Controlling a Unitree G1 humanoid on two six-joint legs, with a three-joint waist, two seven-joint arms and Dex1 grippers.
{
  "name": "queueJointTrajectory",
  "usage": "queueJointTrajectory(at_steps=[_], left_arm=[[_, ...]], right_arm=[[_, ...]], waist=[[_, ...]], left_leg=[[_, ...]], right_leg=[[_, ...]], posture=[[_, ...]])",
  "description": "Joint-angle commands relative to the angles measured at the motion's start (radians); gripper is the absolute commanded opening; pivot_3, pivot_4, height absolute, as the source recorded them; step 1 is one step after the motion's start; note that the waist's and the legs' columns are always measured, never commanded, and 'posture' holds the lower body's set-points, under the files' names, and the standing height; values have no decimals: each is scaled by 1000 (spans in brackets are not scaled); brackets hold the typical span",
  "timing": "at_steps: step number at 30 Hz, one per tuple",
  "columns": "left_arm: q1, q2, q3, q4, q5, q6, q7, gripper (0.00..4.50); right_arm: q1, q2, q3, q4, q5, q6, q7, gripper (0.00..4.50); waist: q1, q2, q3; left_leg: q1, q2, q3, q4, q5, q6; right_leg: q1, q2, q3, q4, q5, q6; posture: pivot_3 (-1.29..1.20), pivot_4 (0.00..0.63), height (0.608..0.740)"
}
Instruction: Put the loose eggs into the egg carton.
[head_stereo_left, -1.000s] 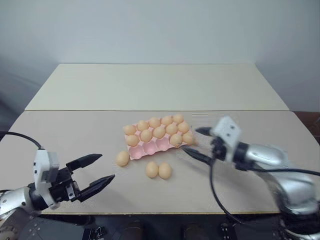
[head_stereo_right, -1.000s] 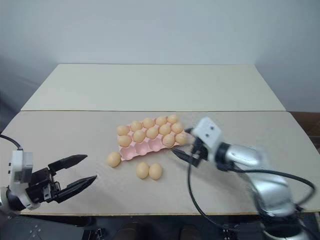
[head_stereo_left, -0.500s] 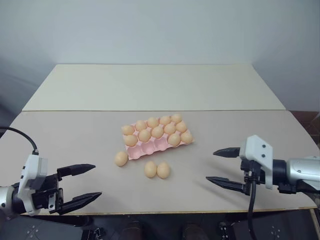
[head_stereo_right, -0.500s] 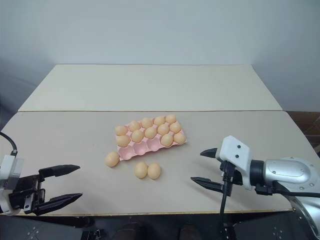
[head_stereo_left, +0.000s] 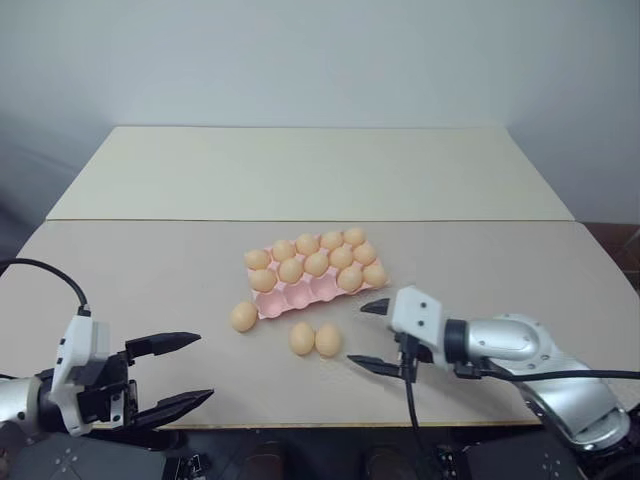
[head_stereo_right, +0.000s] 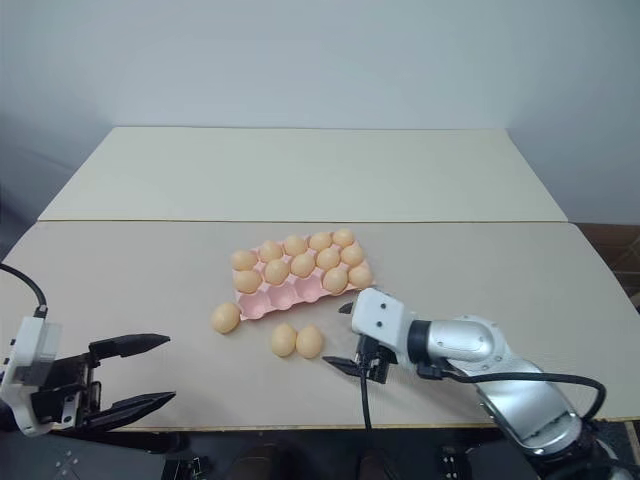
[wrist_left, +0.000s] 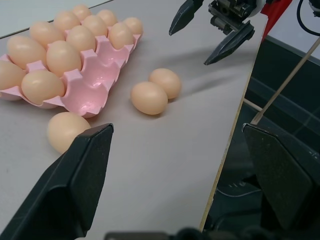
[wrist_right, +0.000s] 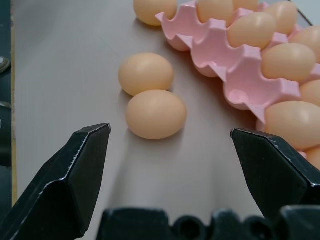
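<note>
The pink egg carton (head_stereo_left: 300, 296) lies mid-table with several eggs in its back two rows and bare cups along its front row. One loose egg (head_stereo_left: 243, 317) rests off its front left corner. Two more loose eggs (head_stereo_left: 303, 339) (head_stereo_left: 328, 341) lie touching in front of it. My right gripper (head_stereo_left: 358, 334) is open, low over the table just right of that pair, which sits ahead of its fingers (wrist_right: 75, 175) in the right wrist view. My left gripper (head_stereo_left: 200, 368) is open and empty near the front left edge, pointing toward the eggs (wrist_left: 150, 97).
The table is two pale panels meeting at a seam (head_stereo_left: 150, 220), with the far panel (head_stereo_left: 310, 170) bare. Its front edge (head_stereo_left: 300, 425) runs just below both grippers. A black cable (head_stereo_left: 410, 400) hangs from my right wrist past that edge.
My right gripper left the carton's right end, swung out to the right, then came back left and lower to sit beside the two front eggs. The left gripper has moved a little toward the front edge and opened wider.
</note>
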Motion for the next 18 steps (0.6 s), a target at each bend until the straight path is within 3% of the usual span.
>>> queueJointTrajectory(at_steps=[1, 18], left_arm=[[6, -12, 0, -38, -3, -9, 15, 4500], [25, -32, -2, -55, 0, -14, 37, 4500]], right_arm=[[-56, 61, 98, 51, -76, -55, -31, 4465], [-129, 213, 237, 244, -210, -133, -36, 4465]], waist=[[0, 0, 0], [-3, 0, 0]], left_leg=[[0, 0, 0, 0, 0, 0], [1, 0, 0, 0, 0, 0]], right_leg=[[0, 0, 0, 0, 0, 0], [-1, 0, 0, 2, 0, 0]], posture=[[0, 150, 740], [0, 150, 740]])
